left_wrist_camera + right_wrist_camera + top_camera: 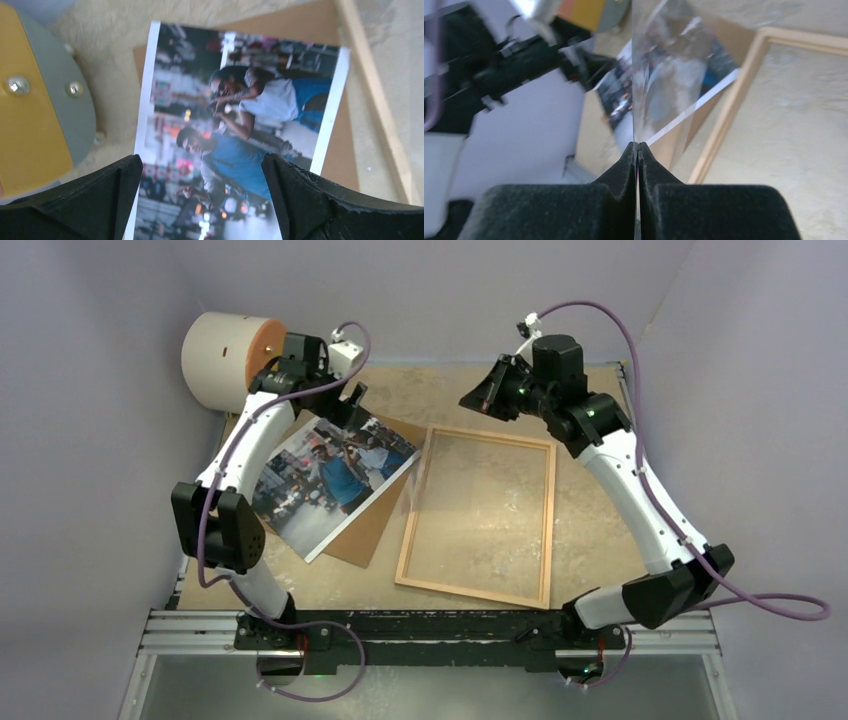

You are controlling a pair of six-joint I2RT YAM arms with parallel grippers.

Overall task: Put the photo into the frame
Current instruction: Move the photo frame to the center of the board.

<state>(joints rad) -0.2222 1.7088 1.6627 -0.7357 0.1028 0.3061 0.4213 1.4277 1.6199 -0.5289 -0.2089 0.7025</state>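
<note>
- Left pincer [201,162] gapes wide above the photo [240,115], which lies on the counter [420,385].
- Right pincer [638,146] is pinched tight on an edge of the clear pane [664,75], beside the frame [724,115].

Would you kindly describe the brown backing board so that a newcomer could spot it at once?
On the tan table, look left of the light-wood frame. The backing board is the flat brown sheet under the photo, plain and unprinted.

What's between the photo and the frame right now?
Top view: a corner of the brown backing board, poking out from under the photo toward the frame.
</note>
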